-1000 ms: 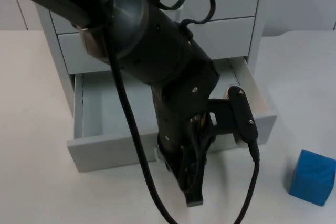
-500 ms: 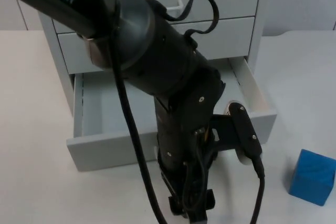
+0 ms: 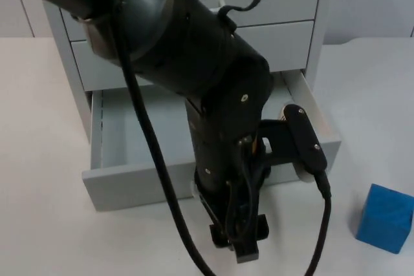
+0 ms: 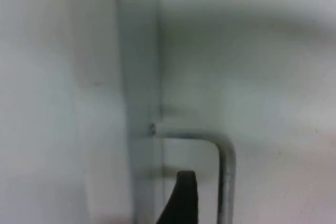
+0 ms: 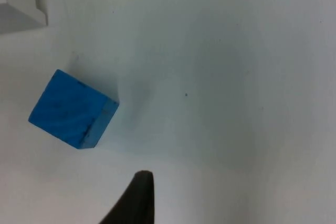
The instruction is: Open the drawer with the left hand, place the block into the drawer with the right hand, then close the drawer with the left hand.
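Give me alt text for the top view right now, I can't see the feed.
The left arm's gripper hangs just in front of the pulled-out bottom drawer of a pale grey drawer unit. A blue block sits on the white table, right of the drawer.

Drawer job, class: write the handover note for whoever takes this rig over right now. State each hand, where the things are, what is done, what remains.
Left hand: low over the table just in front of the pale grey bottom drawer, by its metal handle.
Right hand: above the table near the blue cube block, not holding it.
Done: drawer pulled open.
Left: right hand puts the block in the drawer; left hand closes it.
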Robot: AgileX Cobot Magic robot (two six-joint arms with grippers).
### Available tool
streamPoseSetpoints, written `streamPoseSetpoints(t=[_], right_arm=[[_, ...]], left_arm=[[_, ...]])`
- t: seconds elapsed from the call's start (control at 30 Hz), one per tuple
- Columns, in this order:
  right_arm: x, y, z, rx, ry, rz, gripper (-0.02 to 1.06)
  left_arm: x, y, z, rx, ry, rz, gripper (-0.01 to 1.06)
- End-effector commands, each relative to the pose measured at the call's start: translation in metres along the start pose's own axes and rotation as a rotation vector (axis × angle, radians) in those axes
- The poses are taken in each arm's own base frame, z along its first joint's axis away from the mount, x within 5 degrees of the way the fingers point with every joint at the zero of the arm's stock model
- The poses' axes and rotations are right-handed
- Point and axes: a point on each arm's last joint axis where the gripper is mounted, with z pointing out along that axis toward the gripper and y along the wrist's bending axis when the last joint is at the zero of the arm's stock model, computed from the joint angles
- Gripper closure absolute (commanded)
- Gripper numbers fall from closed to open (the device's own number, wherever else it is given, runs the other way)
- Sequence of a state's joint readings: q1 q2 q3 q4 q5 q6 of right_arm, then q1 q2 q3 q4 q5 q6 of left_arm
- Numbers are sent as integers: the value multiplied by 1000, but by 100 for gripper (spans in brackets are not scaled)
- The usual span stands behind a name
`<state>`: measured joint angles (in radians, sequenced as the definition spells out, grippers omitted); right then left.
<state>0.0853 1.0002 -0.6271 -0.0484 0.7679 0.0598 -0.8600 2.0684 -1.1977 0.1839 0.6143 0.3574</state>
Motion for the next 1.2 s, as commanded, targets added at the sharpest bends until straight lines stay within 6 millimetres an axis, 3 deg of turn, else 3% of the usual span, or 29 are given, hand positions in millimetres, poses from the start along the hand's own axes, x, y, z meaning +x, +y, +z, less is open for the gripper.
streamPoseSetpoints(t=[0.0,0.2,0.77,1.17], right_arm=[[-1,-1,-1,2,1,10,-1],[-1,-1,-1,2,1,10,-1],[0,-1,-1,2,9,10,-1],[0,-1,-1,0,11,13,-1]], left_arm=[[0,1,-15,-18,-20,11,29],[0,4,-35,-36,-46,0,29],[10,5,-105,52,-153,-272,29],[42,32,-147,73,-217,-452,29]])
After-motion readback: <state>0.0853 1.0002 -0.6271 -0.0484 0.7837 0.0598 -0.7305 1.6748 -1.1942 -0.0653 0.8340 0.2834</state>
